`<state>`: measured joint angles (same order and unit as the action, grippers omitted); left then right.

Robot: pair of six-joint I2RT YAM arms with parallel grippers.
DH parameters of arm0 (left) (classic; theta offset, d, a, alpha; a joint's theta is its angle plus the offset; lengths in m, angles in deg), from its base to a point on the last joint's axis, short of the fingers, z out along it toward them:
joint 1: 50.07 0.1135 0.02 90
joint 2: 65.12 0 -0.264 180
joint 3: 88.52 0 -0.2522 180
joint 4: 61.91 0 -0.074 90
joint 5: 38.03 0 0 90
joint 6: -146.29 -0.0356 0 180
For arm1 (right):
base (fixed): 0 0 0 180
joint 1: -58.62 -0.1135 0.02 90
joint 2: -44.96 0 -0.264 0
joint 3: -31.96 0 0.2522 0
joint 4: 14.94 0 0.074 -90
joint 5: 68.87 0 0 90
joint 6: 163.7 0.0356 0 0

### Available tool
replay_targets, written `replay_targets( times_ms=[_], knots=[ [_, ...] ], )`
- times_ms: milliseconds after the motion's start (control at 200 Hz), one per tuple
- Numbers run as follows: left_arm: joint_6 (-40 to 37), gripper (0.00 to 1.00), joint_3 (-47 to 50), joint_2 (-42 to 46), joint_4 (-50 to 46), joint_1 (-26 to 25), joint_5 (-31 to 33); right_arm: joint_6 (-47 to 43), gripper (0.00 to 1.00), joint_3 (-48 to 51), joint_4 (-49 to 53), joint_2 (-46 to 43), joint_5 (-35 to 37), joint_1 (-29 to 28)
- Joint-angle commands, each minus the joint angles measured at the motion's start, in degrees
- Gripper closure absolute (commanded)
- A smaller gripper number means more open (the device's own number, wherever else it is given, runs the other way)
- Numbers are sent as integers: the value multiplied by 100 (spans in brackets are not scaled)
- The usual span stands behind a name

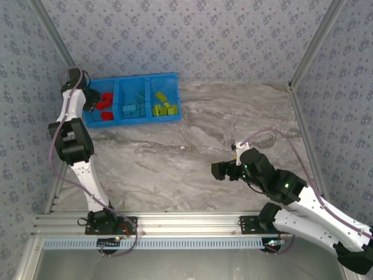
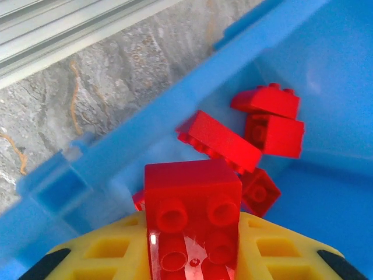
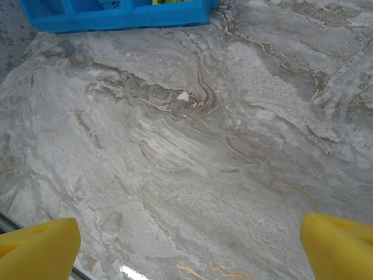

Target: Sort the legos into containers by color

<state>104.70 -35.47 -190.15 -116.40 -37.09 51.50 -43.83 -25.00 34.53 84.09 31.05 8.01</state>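
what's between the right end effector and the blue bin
Bare marble tabletop, seen in the right wrist view, from the right end effector to the blue bin.

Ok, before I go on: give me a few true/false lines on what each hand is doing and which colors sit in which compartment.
1. The left hand is shut on a red lego above the left compartment of the bin. True.
2. The right hand grips a green brick. False: it is open and empty, over bare table.
3. The middle compartment holds light blue legos. True.
4. The lime green legos lie in the compartment nearest the left arm. False: they lie in the right compartment; the one nearest that arm holds red legos.
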Motion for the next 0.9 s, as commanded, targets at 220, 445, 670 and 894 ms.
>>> replay_targets(
  times_ms=[220,445,670,894],
  knots=[
    [-184,34,617,607,374,-208,-324,63,0,-162,20,250,294,41],
    [16,30,2180,2369,1020,-705,-222,335,0,-229,248,277,1243,374],
    [-1336,19,4979,5310,2135,-2439,1569,-555,0,112,-552,482,2248,1842],
    [-2690,1,7615,7215,3712,-2879,1884,-1415,0,825,-2526,1589,2365,3784]
  ],
)
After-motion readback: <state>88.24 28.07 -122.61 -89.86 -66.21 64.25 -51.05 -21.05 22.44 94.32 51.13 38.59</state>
